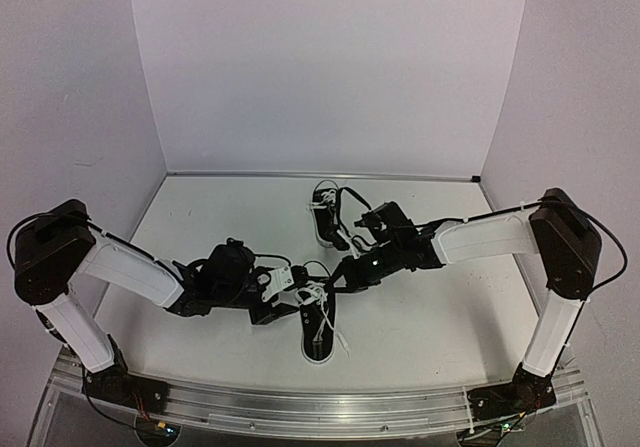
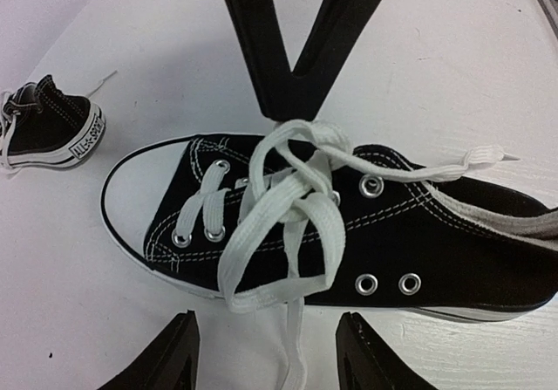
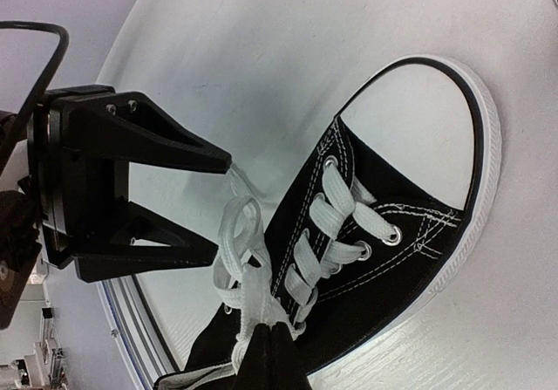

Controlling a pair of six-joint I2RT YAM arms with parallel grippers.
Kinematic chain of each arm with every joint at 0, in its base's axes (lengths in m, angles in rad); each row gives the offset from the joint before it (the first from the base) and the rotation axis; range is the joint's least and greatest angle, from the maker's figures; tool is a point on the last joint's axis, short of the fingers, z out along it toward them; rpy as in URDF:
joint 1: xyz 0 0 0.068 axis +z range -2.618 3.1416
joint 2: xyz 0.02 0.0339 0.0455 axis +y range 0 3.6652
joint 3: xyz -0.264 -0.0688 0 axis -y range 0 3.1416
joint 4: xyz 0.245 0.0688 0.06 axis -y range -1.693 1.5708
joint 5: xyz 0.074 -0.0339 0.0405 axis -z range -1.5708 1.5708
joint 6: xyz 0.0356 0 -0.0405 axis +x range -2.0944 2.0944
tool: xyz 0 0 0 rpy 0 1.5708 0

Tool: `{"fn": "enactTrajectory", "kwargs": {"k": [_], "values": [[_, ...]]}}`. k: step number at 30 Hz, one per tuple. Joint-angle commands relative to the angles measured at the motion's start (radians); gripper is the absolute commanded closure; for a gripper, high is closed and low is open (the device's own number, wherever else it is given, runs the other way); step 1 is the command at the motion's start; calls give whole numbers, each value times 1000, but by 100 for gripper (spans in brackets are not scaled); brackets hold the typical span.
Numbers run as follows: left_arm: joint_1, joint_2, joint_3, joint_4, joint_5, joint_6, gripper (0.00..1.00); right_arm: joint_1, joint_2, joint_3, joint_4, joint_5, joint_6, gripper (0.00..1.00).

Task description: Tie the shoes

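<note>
Starting on the left: the left arm is reaching in low across the table [image 1: 430, 317], and the left gripper [image 3: 221, 204] is hanging just left of the near shoe [image 2: 436, 233]. Its fingers are standing apart with nothing clamped between them — one loose strand of the white laces [image 2: 279, 224] is just trailing down through the gap. That shoe is sitting upright on its sole around the middle of the table, toward the near edge, with its toe cap pointing at the far side. The laces are lying over the tongue in a loose tangle of loops. Coming at it from the right, the right gripper [image 2: 283, 115] is pinching shut on a lace loop at the top of that tangle, fingertips meeting in a tight V. The other shoe [image 1: 326, 217] is sitting farther back, well apart from the first one — it's partly hidden behind the right arm, which is stretching in from the right side.
</note>
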Motion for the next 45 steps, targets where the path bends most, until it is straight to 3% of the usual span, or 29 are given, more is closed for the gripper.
{"fn": "enactTrajectory", "kwargs": {"k": [1,7,11,18,28,45], "values": [[-1,37,83,-1,58,23,41,-2,-33,1,-5,12,-11,100],[-1,77,155,-43,84,47,35,-2,-34,3,-5,8,-11,100],[-1,90,181,-66,103,58,39,-3,-36,1,-5,7,-11,100],[-1,83,180,-99,119,71,71,-3,-48,-6,-7,16,-11,100],[-1,54,150,-117,93,67,100,-7,-73,-39,-8,56,-6,100],[-1,31,113,-123,55,60,100,-30,-109,-92,-14,109,6,100]]}}
